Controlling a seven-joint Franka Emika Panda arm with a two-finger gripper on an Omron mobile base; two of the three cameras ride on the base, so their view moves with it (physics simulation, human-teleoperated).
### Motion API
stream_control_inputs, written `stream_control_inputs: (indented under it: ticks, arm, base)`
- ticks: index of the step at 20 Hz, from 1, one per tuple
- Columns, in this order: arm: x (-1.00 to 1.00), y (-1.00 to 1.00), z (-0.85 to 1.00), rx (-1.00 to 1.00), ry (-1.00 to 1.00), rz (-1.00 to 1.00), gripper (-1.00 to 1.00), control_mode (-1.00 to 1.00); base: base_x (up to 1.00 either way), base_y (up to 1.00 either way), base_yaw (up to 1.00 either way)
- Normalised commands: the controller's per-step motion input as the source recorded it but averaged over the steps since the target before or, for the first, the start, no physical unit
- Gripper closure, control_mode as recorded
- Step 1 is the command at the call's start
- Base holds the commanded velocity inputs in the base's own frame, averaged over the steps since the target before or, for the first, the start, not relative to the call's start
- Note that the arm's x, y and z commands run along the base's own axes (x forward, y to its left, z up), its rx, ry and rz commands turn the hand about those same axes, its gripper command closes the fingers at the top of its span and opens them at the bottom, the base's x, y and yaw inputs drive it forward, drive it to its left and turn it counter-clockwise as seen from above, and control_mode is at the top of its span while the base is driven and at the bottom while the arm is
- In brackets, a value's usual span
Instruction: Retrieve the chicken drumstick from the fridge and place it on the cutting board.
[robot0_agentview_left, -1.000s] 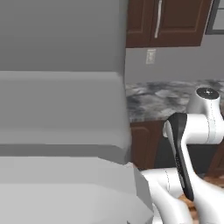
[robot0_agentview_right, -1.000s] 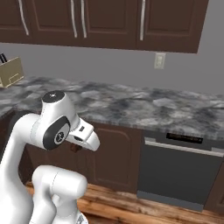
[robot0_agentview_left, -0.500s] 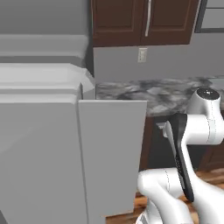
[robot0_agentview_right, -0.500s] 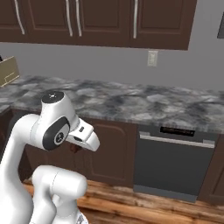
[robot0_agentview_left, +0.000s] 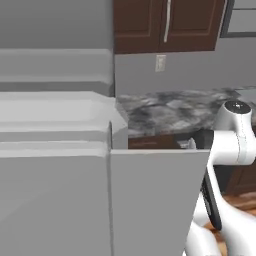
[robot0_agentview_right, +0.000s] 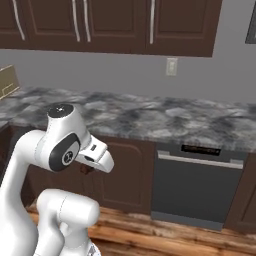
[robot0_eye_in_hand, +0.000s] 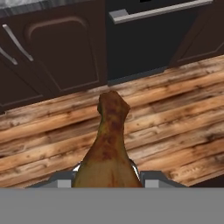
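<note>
Hand view: my claw (robot0_eye_in_hand: 106, 175) is clamped on the chicken drumstick (robot0_eye_in_hand: 108, 146), which rises from the bottom centre of the frame with its narrow knobbed end pointing up over a wood-plank floor (robot0_eye_in_hand: 175, 113). My finger tips barely show on either side of the meat's thick end at the lower edge. Dark brown lower cabinets (robot0_eye_in_hand: 52, 52) with slim metal handles fill the upper left of this frame, and a black dishwasher (robot0_eye_in_hand: 148, 35) with a silver bar handle sits at upper centre and right.

In the left base view, the matte grey fridge (robot0_agentview_left: 55, 150) takes up the whole left half, its pale door panel (robot0_agentview_left: 150, 200) standing broadside at lower centre, while my white arm (robot0_agentview_left: 230, 150) bends at the right edge. A grey marbled counter (robot0_agentview_left: 170, 107) runs behind it at centre right, under dark brown upper cabinets (robot0_agentview_left: 165, 25) and a wall socket (robot0_agentview_left: 160, 62).

In the right base view, my arm (robot0_agentview_right: 62, 142) curls up at lower left, the hand tucked in front of the lower cabinets at centre left; the drumstick there is too small and shadowed to make out. The dishwasher stands at lower right beneath the counter.
</note>
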Motion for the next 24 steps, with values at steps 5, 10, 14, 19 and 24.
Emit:
stream_control_inputs:
  ticks: [5, 10, 14, 19, 24]
  arm:
    - [0.0, 0.0, 0.0, 0.0, 0.0, 0.0, 1.0, 1.0]
    - [0.0, 0.0, 0.0, 0.0, 0.0, 0.0, 1.0, 1.0]
    - [0.0, 0.0, 0.0, 0.0, 0.0, 0.0, 1.0, 1.0]
    - [0.0, 0.0, 0.0, 0.0, 0.0, 0.0, 1.0, 1.0]
    - [0.0, 0.0, 0.0, 0.0, 0.0, 0.0, 1.0, 1.0]
  base:
    - [-0.64, 0.02, 0.0]
    - [-0.91, 0.0, 0.0]
    - [-0.06, 0.0, 0.0]
    - [0.0, -0.01, 0.0]
    - [0.0, -0.92, 0.05]
